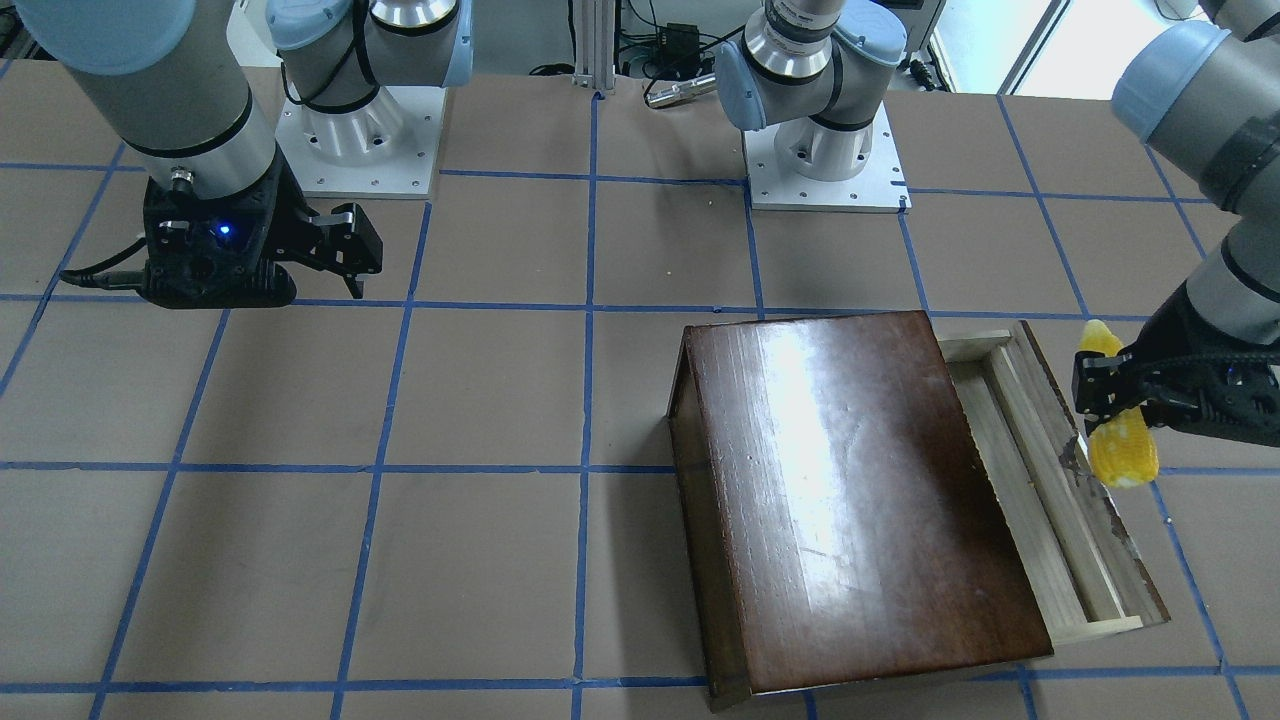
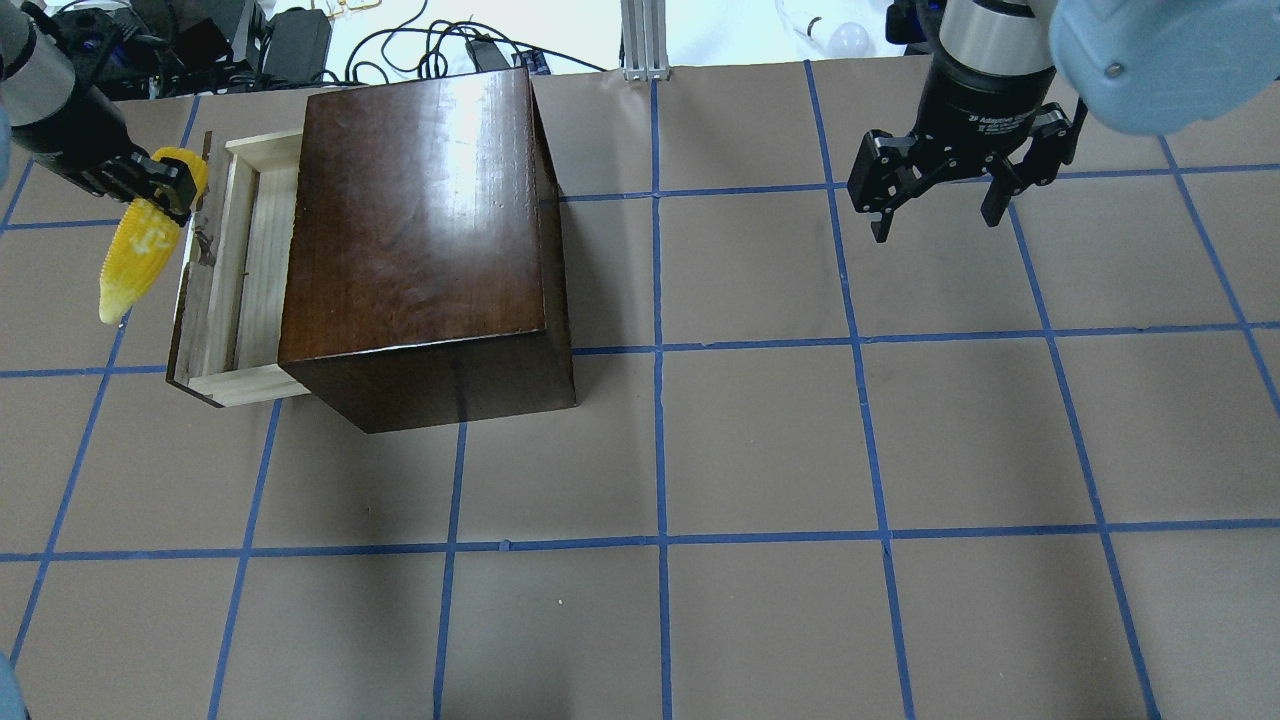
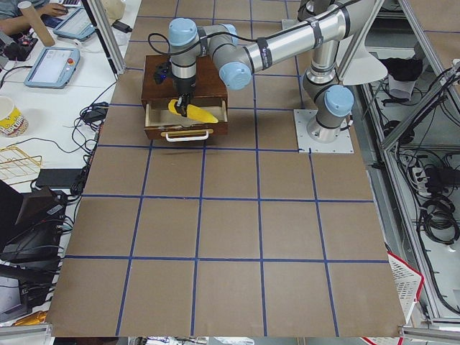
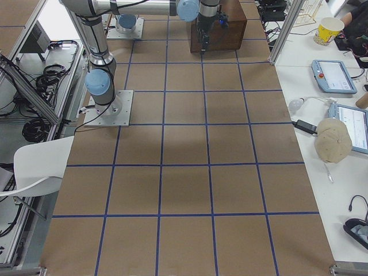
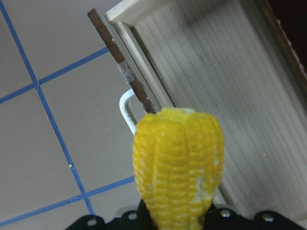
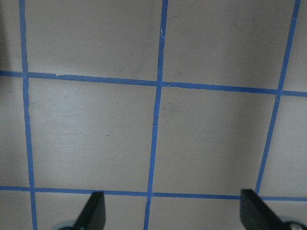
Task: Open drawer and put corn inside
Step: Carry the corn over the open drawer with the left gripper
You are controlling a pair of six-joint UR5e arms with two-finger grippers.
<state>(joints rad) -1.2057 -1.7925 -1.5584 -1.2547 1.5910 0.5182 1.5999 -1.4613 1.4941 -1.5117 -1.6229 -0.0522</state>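
The glossy dark-brown box [image 2: 425, 230] stands on the table with its pale wood drawer [image 2: 240, 270] pulled out; the drawer also shows in the front-facing view [image 1: 1040, 480]. My left gripper [image 2: 160, 195] is shut on the yellow corn [image 2: 140, 250] and holds it in the air over the drawer's dark front panel [image 2: 188, 290]. In the left wrist view the corn [image 5: 178, 163] hangs above the white handle [image 5: 125, 111] and the drawer floor [image 5: 225, 96]. My right gripper [image 2: 935, 205] is open and empty, far to the right above bare table.
The table is brown paper with a blue tape grid [image 2: 660, 350]. The two arm bases [image 1: 825, 160] stand at the robot's edge. Cables and gear [image 2: 250, 35] lie beyond the table's far edge behind the box.
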